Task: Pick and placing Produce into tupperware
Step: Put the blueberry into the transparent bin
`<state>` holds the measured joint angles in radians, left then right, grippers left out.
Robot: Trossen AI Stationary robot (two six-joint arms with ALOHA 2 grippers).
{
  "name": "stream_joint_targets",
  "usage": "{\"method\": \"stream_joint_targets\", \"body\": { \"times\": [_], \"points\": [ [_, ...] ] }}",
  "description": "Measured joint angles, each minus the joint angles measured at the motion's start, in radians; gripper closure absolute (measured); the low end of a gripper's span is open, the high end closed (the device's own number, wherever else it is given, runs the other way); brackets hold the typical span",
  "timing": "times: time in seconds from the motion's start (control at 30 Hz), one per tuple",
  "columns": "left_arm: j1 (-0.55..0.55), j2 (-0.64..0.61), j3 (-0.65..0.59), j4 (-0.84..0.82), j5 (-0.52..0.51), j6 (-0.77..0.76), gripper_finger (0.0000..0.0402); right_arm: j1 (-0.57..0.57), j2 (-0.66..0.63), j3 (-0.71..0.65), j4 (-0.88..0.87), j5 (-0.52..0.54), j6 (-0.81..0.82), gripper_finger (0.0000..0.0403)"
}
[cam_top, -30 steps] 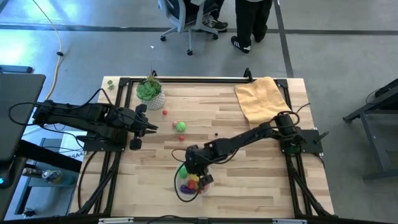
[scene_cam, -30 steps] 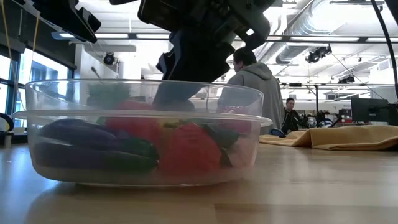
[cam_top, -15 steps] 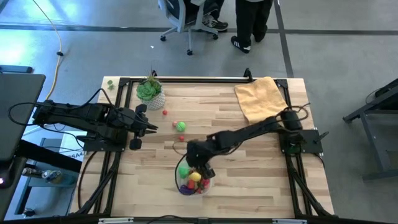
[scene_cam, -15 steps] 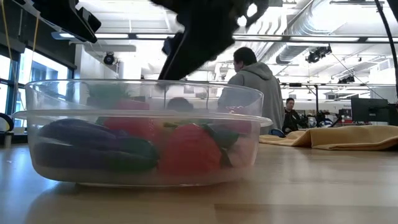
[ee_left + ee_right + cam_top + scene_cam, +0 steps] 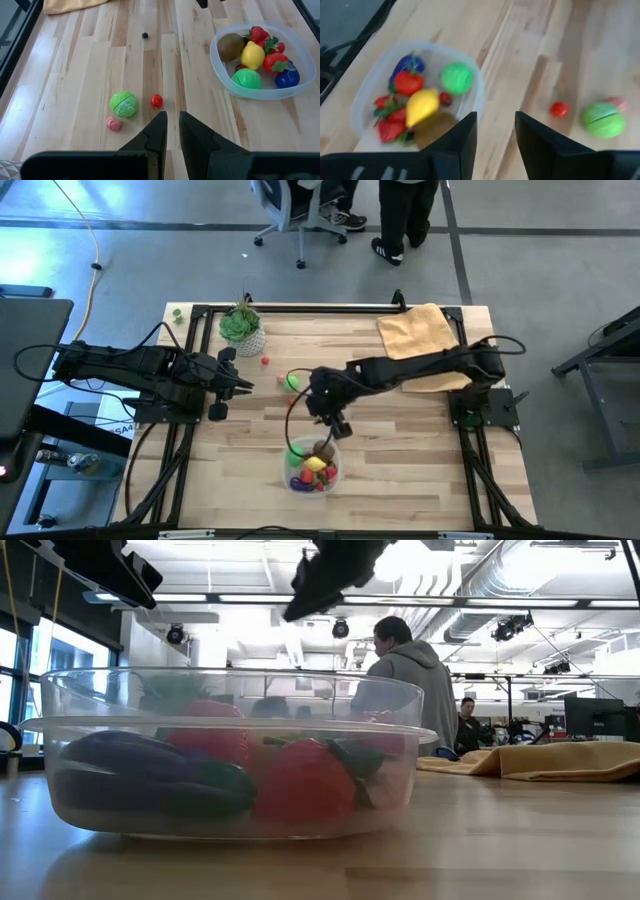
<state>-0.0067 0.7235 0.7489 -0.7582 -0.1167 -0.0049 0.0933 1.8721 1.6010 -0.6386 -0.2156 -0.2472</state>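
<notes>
The clear tupperware (image 5: 296,476) (image 5: 230,710) stands near the table's near edge. It holds a brown kiwi (image 5: 230,46), a yellow lemon (image 5: 252,54), a green ball (image 5: 246,79), strawberries and a purple piece. Loose on the wood toward the far left lie a green leafy ball (image 5: 123,104) (image 5: 291,382), a red berry (image 5: 156,100) (image 5: 559,109), a pink piece (image 5: 114,124) and a small dark berry (image 5: 145,35). My right gripper (image 5: 334,423) (image 5: 495,130) hovers open and empty above the table, just beyond the tub's far side. My left gripper (image 5: 245,386) (image 5: 171,125) waits shut at the left, pointing at the loose pieces.
A green plant in a white pot (image 5: 242,328) stands at the far left corner and a yellow cloth (image 5: 420,335) lies at the far right. People and a chair are beyond the far edge. Bare wood stretches to the right of the tub.
My right gripper has risen out of the tupperware and moved toward the far edge, in the direction of the loose green ball. The brown kiwi now shows lying in the tub. The left arm has kept still.
</notes>
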Motion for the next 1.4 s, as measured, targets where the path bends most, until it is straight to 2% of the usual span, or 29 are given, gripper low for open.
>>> {"method": "stream_joint_targets", "body": {
  "times": [0.13, 0.3, 0.47, 0.63, 0.73, 0.93, 1.07, 1.2, 1.4],
  "points": [
    [0.0, 0.0, 0.0, 0.0, 0.0, 0.0, 0.0362, -0.037, -0.022, -0.088, 0.044, -0.114, 0.0, 0.0281],
    [0.0, 0.0, 0.0, -0.001, 0.0, 0.0, 0.0362, -0.074, -0.146, -0.352, 0.305, -0.167, 0.076, 0.0281],
    [0.0, 0.0, 0.0, -0.001, 0.0, 0.0, 0.0362, -0.087, -0.289, -0.565, 0.431, -0.073, 0.16, 0.0281],
    [0.0, 0.0, 0.0, 0.0, 0.0, 0.0, 0.0362, -0.087, -0.401, -0.702, 0.455, 0.073, 0.175, 0.0281],
    [0.0, 0.0, 0.0, -0.001, 0.0, 0.0, 0.0362, -0.098, -0.438, -0.772, 0.532, 0.111, 0.227, 0.0281],
    [0.0, 0.0, 0.0, 0.0, 0.0, 0.0, 0.0362, -0.163, -0.448, -0.908, 0.704, 0.088, 0.342, 0.0281],
    [0.0, 0.0, 0.0, 0.0, 0.0, 0.0, 0.0362, -0.185, -0.44, -0.956, 0.759, 0.091, 0.309, 0.0281],
    [0.0, 0.0, 0.0, 0.0, 0.0, 0.0, 0.0362, -0.185, -0.43, -0.986, 0.778, 0.123, 0.225, 0.0281],
    [0.0, 0.0, 0.0, 0.0, 0.0, 0.0, 0.0362, -0.185, -0.388, -1.001, 0.786, 0.231, 0.287, 0.0281]
  ]
}}
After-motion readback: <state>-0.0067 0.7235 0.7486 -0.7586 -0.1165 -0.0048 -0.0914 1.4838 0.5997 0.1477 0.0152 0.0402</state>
